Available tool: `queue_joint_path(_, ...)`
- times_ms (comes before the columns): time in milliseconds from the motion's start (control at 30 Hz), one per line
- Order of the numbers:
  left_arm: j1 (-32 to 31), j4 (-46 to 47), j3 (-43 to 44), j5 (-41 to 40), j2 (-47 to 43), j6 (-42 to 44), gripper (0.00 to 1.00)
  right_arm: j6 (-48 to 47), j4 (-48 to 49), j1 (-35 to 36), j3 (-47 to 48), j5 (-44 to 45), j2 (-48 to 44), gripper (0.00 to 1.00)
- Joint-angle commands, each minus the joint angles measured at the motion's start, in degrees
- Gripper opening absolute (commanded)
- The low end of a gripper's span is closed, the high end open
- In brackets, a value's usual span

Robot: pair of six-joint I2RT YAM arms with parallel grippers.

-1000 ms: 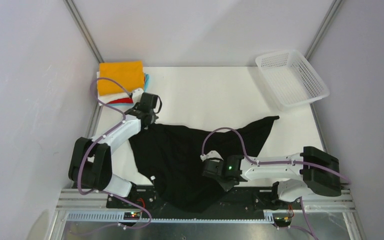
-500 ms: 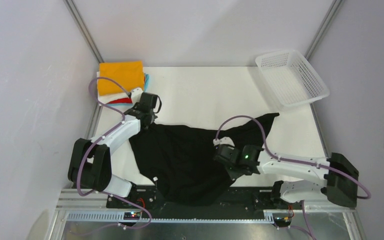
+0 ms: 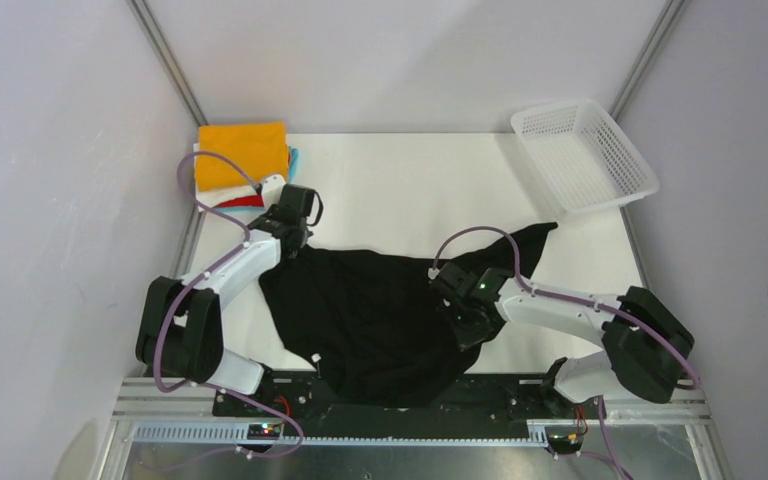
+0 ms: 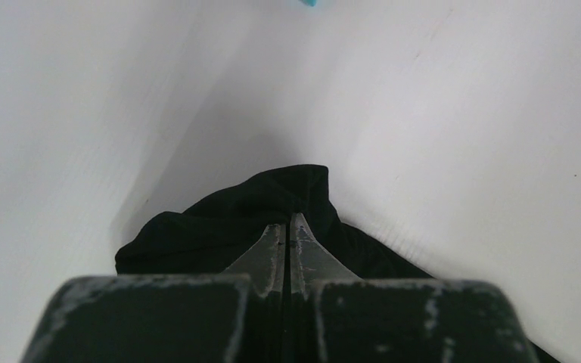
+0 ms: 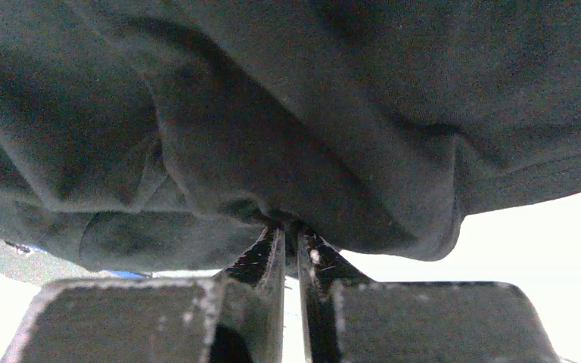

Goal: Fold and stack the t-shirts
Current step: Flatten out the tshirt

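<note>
The black t-shirt (image 3: 360, 310) lies crumpled across the near middle of the white table (image 3: 410, 185), its near hem reaching the base rail (image 3: 490, 385). Your left gripper (image 4: 289, 227) has its jaws pressed together on a bunched corner at the shirt's far-left end. Your right gripper (image 5: 287, 231) is clamped on a fold at the right side, cloth draping over it. Pinched at two points like this, the shirt looks ready for you to spread flat. The folded stack (image 3: 242, 158), orange on top, sits in the far-left corner. The white mesh basket (image 3: 585, 155) is far right, between plain pale walls (image 3: 400, 60).
</note>
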Motion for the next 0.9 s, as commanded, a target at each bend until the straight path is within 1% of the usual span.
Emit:
queue_joint_path(0, 0.4, 1.2, 1.7, -2.1, -2.0, 1.5, 0.0, -1.3, 2.7, -1.6, -0.3, -3.3, 1.8, 0.13)
queue_joint_path(133, 0.3, 1.3, 1.5, -2.1, -3.3, 1.7, 0.0, -1.3, 2.7, -2.4, -0.3, -3.8, -1.7, 0.15)
queue_joint_path(267, 0.3, 1.3, 1.2, -1.7, -4.4, 1.7, 0.0, -1.2, 1.7, -3.8, -0.4, -4.2, -5.0, 0.2)
queue_joint_path(333, 0.4, 1.3, 1.0, -1.7, -4.8, 1.8, 0.0, -1.3, 1.7, -4.1, -0.4, -4.7, -5.5, 0.18)
queue_joint_path(400, 0.4, 1.4, 0.8, -1.6, -5.3, 1.8, 0.0, -1.6, 1.7, -4.2, -0.3, -5.4, -5.4, 0.2)
queue_joint_path(467, 0.4, 1.4, 0.6, -1.5, -5.7, 1.9, 0.0, -1.9, 1.6, -4.3, -0.4, -6.5, -4.9, 0.25)
queue_joint_path(600, 0.3, 1.4, 0.3, -1.5, -6.4, 2.1, 0.0, -1.9, 1.4, -4.3, -0.4, -7.0, -4.2, 0.24)
queue_joint_path(733, 0.4, 1.4, 0.1, -1.4, -7.0, 2.2, 0.0, -1.7, 1.0, -4.3, -0.3, -7.3, -4.9, 0.27)
queue_joint_path(800, 0.4, 1.4, -0.1, -1.5, -7.3, 2.2, 0.0, -1.4, 0.8, -4.3, -0.3, -6.8, -5.2, 0.25)
queue_joint_path(867, 0.3, 1.5, -0.2, -1.4, -7.4, 2.1, 0.0, -1.2, 0.7, -4.4, -0.4, -6.4, -5.2, 0.26)
